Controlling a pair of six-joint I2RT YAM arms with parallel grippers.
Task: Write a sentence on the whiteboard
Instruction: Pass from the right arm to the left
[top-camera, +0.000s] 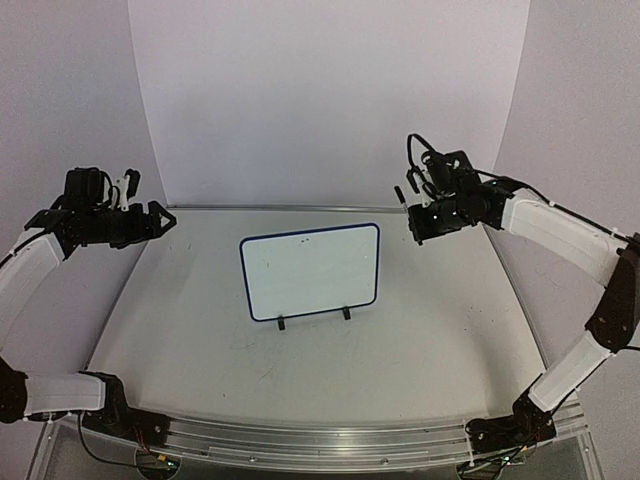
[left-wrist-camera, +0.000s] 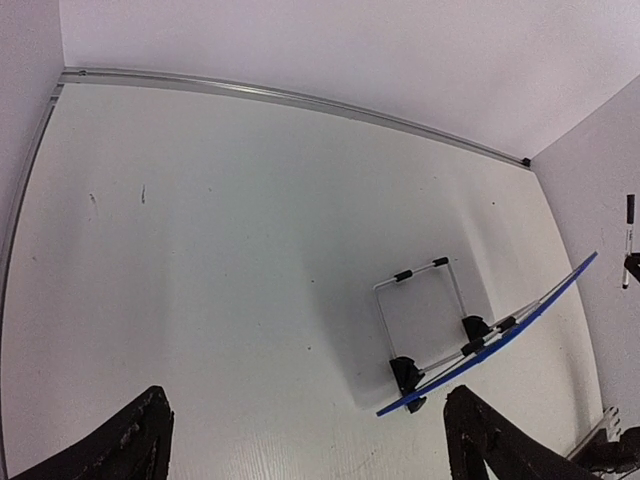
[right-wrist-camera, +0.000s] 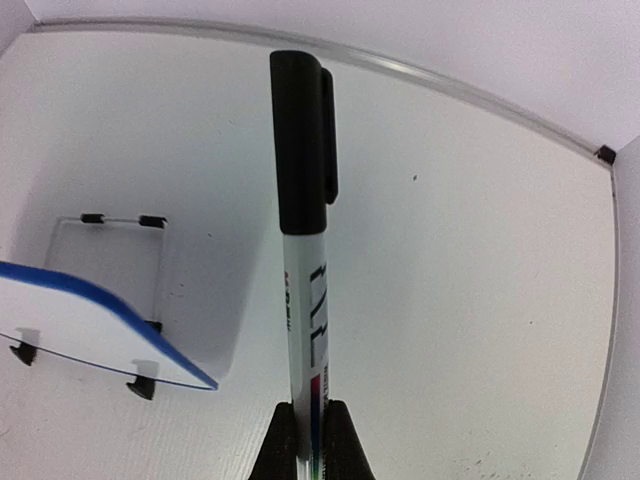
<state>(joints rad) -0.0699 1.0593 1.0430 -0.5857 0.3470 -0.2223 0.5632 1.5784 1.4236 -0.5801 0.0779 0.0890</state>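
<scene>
The whiteboard (top-camera: 310, 270), white with a thin dark blue frame and two black feet, stands upright mid-table; its face is blank and no sentence shows on it. It shows edge-on in the left wrist view (left-wrist-camera: 500, 345) and as a corner in the right wrist view (right-wrist-camera: 80, 335). My right gripper (top-camera: 418, 215) hovers up at the board's right, shut on a black-and-white marker pen (right-wrist-camera: 305, 250) whose black cap is on; the pen also shows in the top view (top-camera: 400, 196). My left gripper (top-camera: 160, 222) is open and empty, raised left of the board (left-wrist-camera: 310, 460).
A wire stand (left-wrist-camera: 420, 300) props the board from behind. A metal rail (left-wrist-camera: 300, 97) runs along the table's far edge under the white backdrop. Another rail (top-camera: 320, 440) runs along the near edge between the arm bases.
</scene>
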